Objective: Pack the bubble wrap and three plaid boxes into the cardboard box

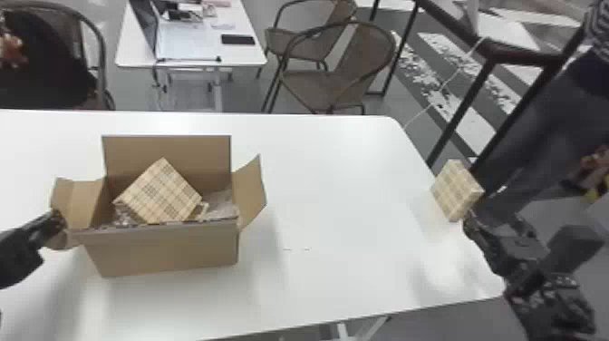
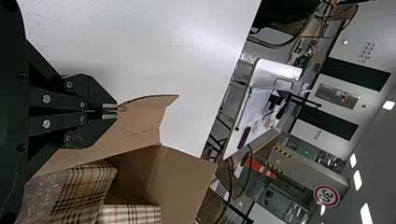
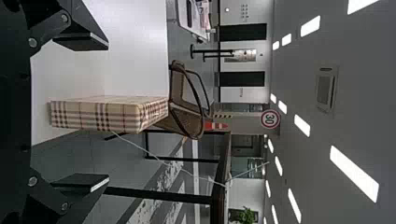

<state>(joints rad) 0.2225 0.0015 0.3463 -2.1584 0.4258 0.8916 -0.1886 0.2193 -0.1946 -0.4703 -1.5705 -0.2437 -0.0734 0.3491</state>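
My left gripper (image 1: 58, 218) is at the left flap of the cardboard box (image 1: 167, 251); in the left wrist view the gripper (image 2: 116, 111) is shut on that flap (image 2: 140, 121). A tilted plaid box (image 1: 161, 192) and bubble wrap (image 1: 222, 206) lie inside. Two plaid surfaces (image 2: 84, 186) (image 2: 130, 214) show there in the left wrist view. Another plaid box (image 1: 455, 190) stands at the table's right edge. Just beyond it is my right gripper (image 1: 494, 229). In the right wrist view the gripper (image 3: 108, 112) is open, fingers wide apart, with the plaid box (image 3: 107, 114) between them, not touching either.
The white table (image 1: 335, 190) has bare surface between the cardboard box and the plaid box at its right edge. Behind it stand chairs (image 1: 335, 68) and a second table (image 1: 240, 52). A dark metal frame (image 1: 462, 109) rises past the right edge.
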